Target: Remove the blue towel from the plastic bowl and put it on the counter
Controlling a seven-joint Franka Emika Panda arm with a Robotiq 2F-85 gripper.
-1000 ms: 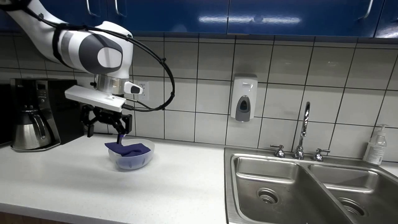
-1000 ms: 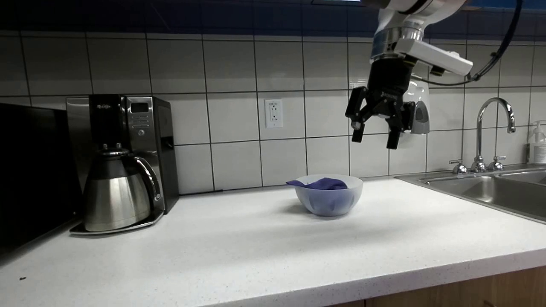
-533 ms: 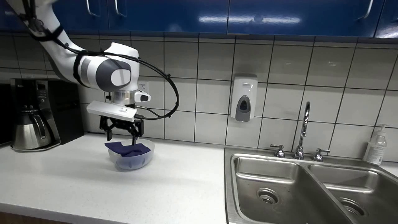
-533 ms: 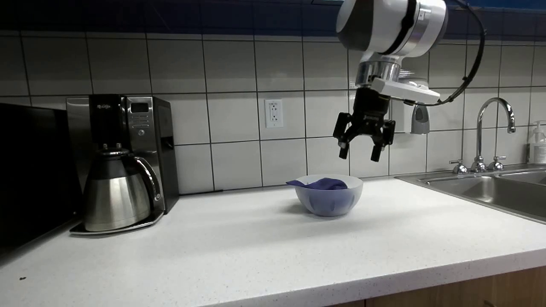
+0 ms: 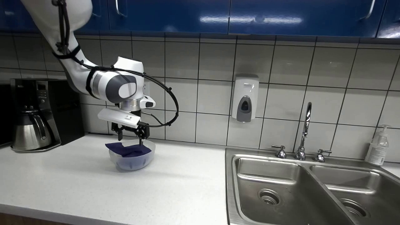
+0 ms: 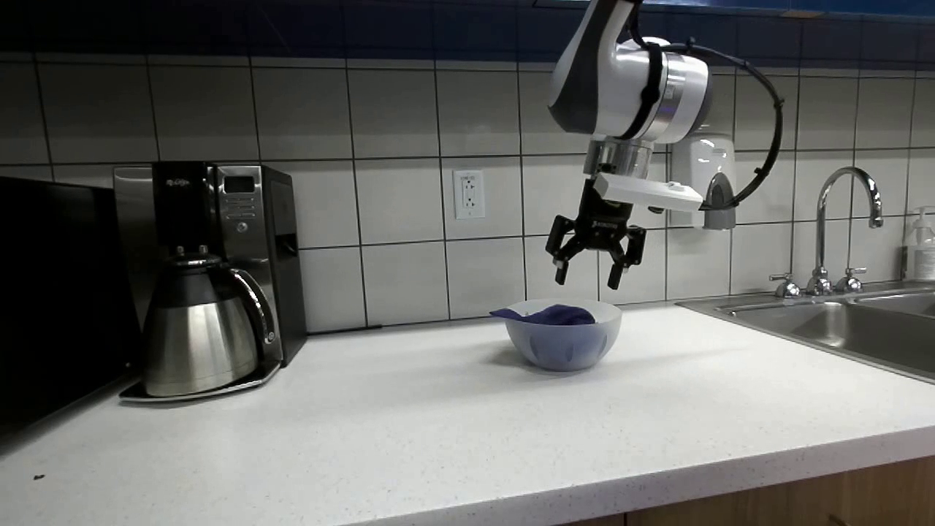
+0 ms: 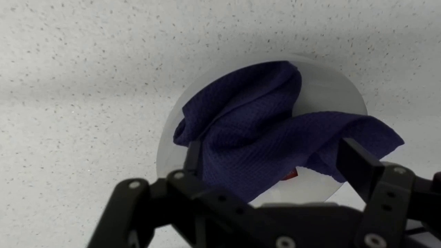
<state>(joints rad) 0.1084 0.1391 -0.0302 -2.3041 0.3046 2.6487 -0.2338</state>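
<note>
**Black two-fingered claw (image 6: 589, 276) hangs released over a dark-blue woven towel (image 7: 262, 144) in a round frosted-plastic bowl (image 6: 562, 351)**

The claw's fingers (image 7: 360, 168) are spread well apart, tips pointing down, with a gap between them and the towel below. The towel lies crumpled inside the bowl, beneath the claw, one corner sticking out past the rim; the bowl rests on a white speckled countertop (image 6: 438, 453). In the wrist view a small red label (image 7: 291, 174) shows at the towel's edge, between the claw's fingers, its marks too dark to read. Pale lettering (image 6: 608, 224) on the claw's black body is too blurred to make out.

To the left of the claw in both exterior views stands a black and stainless-steel coffee maker (image 6: 248, 248) with a steel carafe (image 6: 201, 343); the pale script logo (image 6: 177, 182) on its front is too small to read surely. To the claw's right hangs a white and grey wall dispenser (image 5: 245, 93), its label illegible; lower on that side are a stainless-steel double sink (image 5: 230, 181) and, farther off, a clear pump bottle (image 5: 377, 150) whose printed label is likewise unreadable.
</note>
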